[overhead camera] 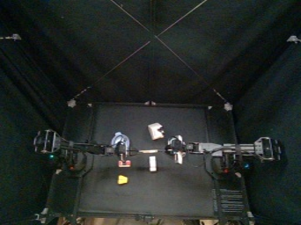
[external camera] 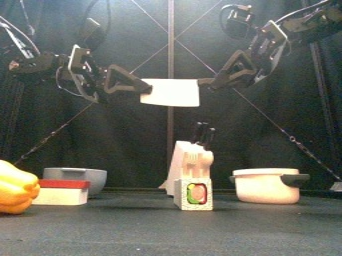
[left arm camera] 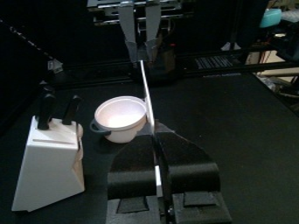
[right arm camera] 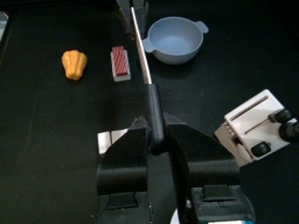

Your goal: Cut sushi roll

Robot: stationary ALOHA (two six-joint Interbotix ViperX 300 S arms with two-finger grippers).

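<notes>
1. Both sets of my fingers are clamped on the knife (external camera: 170,93): left fingers (external camera: 134,86) on the blade end, right fingers (external camera: 211,82) on the handle end. It hangs well above the bench (external camera: 134,222).
2. The sushi roll (external camera: 197,193) lies on the bench just in front of the knife block (external camera: 190,160), roughly under the blade.
3. My tip: hand the knife over cleanly to the right side, then come down square across the roll.

Left arm: your left gripper (external camera: 134,85) is raised mid-air, jaws clamped together.
Right arm: your right gripper (external camera: 211,84) faces it, jaws clamped.
</notes>
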